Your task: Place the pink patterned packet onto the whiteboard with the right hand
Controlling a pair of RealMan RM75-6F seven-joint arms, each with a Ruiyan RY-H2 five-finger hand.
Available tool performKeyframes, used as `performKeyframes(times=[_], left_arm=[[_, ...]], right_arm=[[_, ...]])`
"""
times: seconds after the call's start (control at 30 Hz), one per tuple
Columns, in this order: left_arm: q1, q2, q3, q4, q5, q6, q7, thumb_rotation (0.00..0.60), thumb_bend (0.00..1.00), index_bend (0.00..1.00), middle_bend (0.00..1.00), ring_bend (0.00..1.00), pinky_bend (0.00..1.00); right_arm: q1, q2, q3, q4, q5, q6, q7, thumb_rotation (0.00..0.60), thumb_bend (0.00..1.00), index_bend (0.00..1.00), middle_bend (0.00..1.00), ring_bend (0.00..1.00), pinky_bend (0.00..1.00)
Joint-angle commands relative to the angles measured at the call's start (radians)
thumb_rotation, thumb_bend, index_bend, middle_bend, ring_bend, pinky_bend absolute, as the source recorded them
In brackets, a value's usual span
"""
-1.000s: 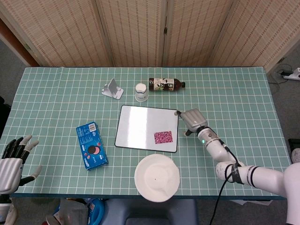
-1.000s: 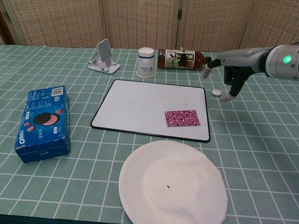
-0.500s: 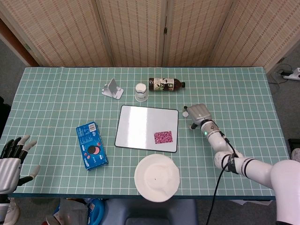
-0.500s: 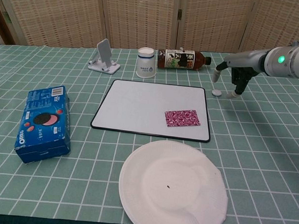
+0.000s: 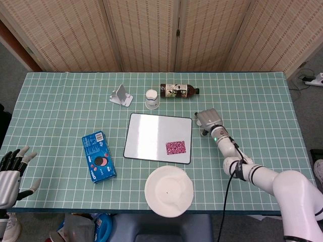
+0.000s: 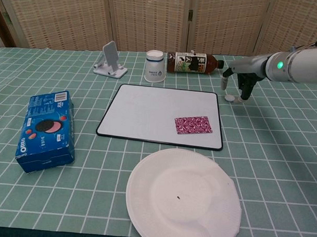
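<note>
The pink patterned packet (image 5: 176, 147) (image 6: 193, 125) lies flat on the whiteboard (image 5: 151, 133) (image 6: 148, 110), near the board's front right corner. My right hand (image 5: 208, 121) (image 6: 238, 79) hangs just off the board's far right corner, clear of the packet. Its fingers point down at the table, apart, with nothing in them. My left hand (image 5: 12, 169) shows only in the head view, at the table's front left edge, fingers spread and empty.
A blue cookie box (image 5: 99, 156) (image 6: 46, 131) lies left of the board and a white paper plate (image 5: 169, 190) (image 6: 184, 200) in front of it. Behind the board stand a lidded white jar, a lying bottle (image 6: 194, 63) and a phone stand (image 6: 111, 59).
My right hand has drawn away from the board's right edge, then settled back beside its far right corner. My left hand has barely moved.
</note>
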Motion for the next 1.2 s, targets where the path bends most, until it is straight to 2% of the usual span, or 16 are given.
performKeyframes(times=[0.03, 0.87, 1.2], left_arm=[[0.0, -0.001, 0.0, 0.002, -0.003, -0.002, 0.0, 0.6, 0.29, 0.16, 0.07, 0.04, 0.0], [-0.007, -0.01, -0.003, 0.02, -0.024, -0.022, 0.0, 0.6, 0.29, 0.16, 0.07, 0.04, 0.0], [-0.007, -0.016, -0.002, 0.027, -0.021, -0.023, -0.007, 0.6, 0.29, 0.16, 0.07, 0.04, 0.0]], right_arm=[[0.01, -0.017, -0.004, 0.036, 0.012, -0.018, 0.0, 0.6, 0.29, 0.27, 0.94, 1.0, 0.99], [0.042, -0.12, -0.024, 0.239, 0.015, -0.115, 0.018, 0.6, 0.29, 0.32, 0.94, 1.0, 0.99], [0.03, -0.107, -0.032, 0.206, -0.014, -0.095, 0.024, 0.6, 0.29, 0.36, 0.94, 1.0, 0.99]])
